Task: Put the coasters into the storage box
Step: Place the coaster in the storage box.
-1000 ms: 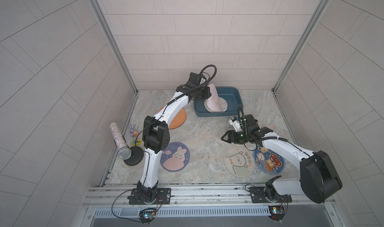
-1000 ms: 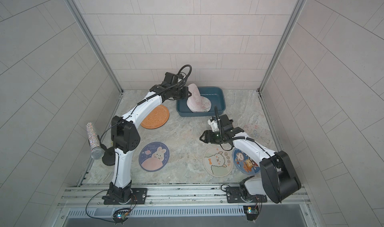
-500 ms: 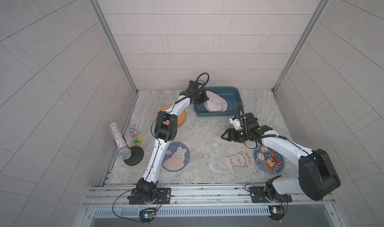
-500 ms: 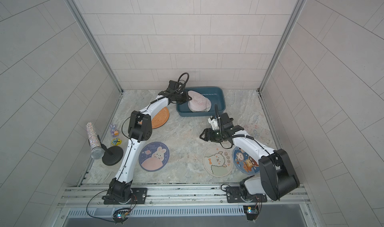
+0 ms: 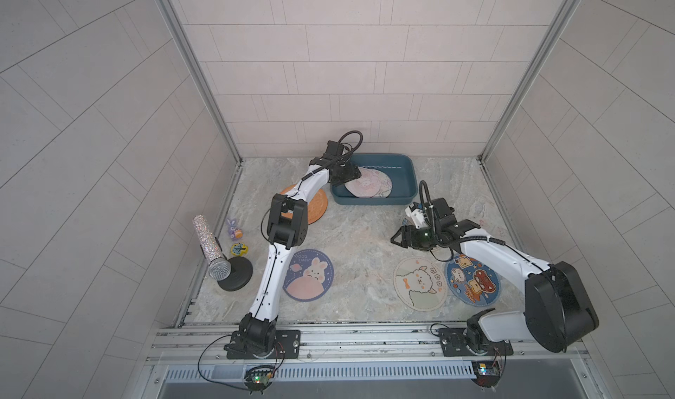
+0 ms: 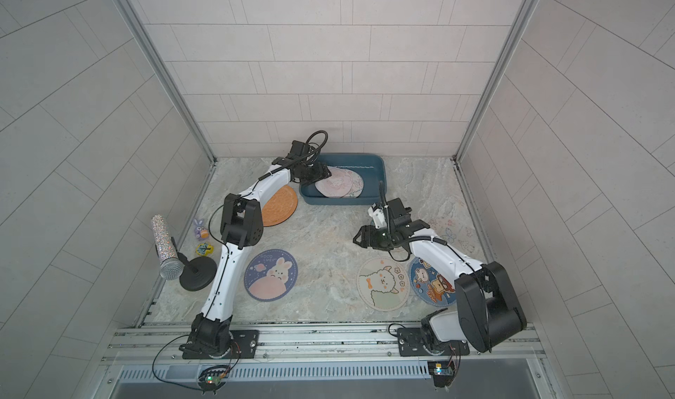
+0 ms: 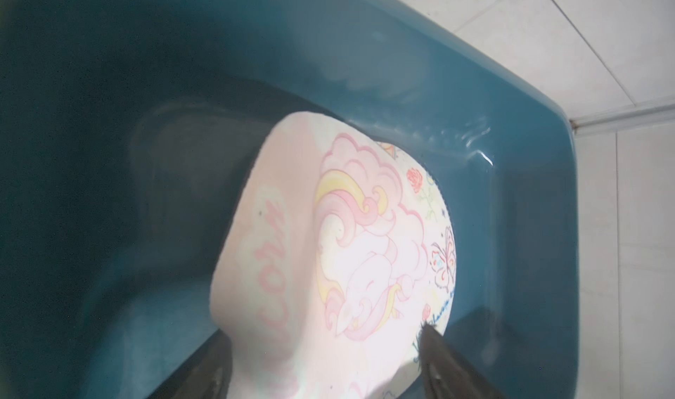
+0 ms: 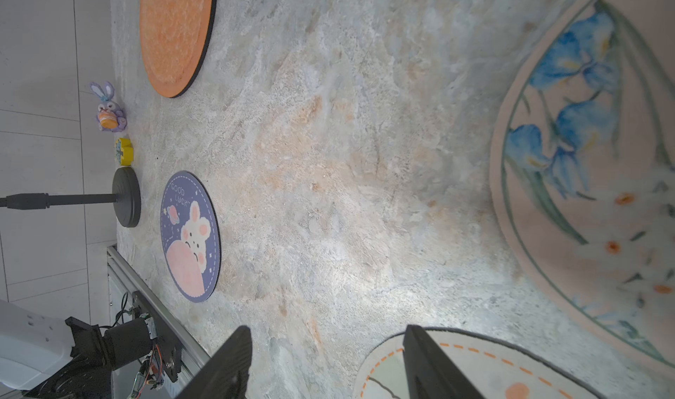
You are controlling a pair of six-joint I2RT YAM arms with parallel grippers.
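Note:
The teal storage box (image 5: 410, 169) (image 6: 380, 170) (image 7: 529, 130) stands at the back of the table. A pink unicorn coaster (image 5: 367, 186) (image 6: 336, 186) (image 7: 365, 251) lies in it on another pale coaster (image 7: 443, 254). My left gripper (image 5: 355, 176) (image 6: 326, 174) (image 7: 325, 335) is open at the box's left end, fingers spread either side of the unicorn coaster's near edge. My right gripper (image 5: 396, 238) (image 6: 359, 238) (image 8: 327, 329) hovers open and empty over the table beside the alpaca coaster (image 5: 420, 284) (image 8: 475, 371). Orange (image 5: 316, 207), navy bunny (image 5: 308, 275), navy toast (image 5: 473, 282) and floral (image 8: 591, 159) coasters lie on the table.
A glitter microphone on a black stand (image 5: 212, 249), a purple bunny figurine (image 5: 233, 227) and a small yellow toy (image 5: 239, 249) sit along the left wall. Tiled walls close in three sides. The left arm's elbow (image 5: 286, 225) rises over the orange coaster.
The left gripper lowered the pink coaster from upright to flat in the box and opened its jaws. The right gripper has hardly moved.

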